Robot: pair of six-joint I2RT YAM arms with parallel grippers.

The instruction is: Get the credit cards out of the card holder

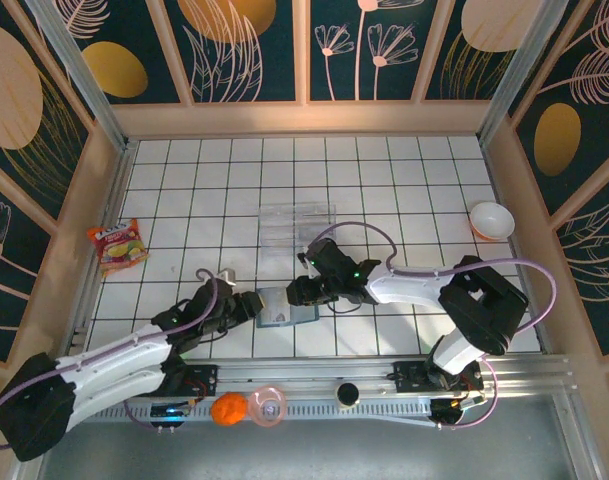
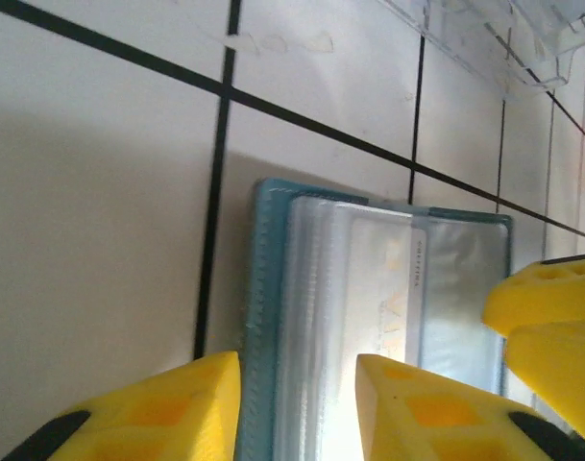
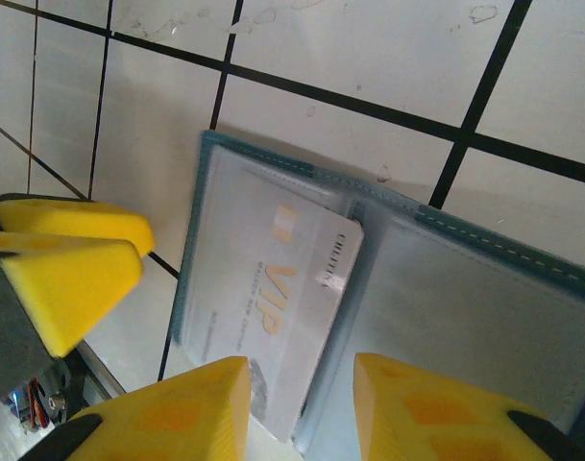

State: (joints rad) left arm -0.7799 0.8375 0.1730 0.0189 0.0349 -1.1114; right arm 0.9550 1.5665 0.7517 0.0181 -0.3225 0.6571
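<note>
Between the two pairs of yellow fingertips, on the white tiled table [image 1: 404, 180], lies the card holder [image 1: 284, 310], opened flat, with a stitched teal border. From above, the left gripper [image 1: 250, 304] is at its left edge and the right gripper [image 1: 302, 290] over its upper middle.

On the left wrist view, the jaws of the left gripper [image 2: 297, 370] are parted. The holder's border [image 2: 268, 288] and clear sleeves [image 2: 316, 317] run into the gap; contact cannot be judged, as the frame cuts the pads off below.

On the right wrist view, the jaws of the right gripper [image 3: 302, 370] are likewise parted, and the lower corner of a pale credit card [image 3: 273, 298] lies between them. The card (lettered "VIP") sits tilted beside the holder's fold. Whether it is inside a sleeve or on top is unclear, as is the number of cards. Glare blurs its print beside the left jaws.
</note>
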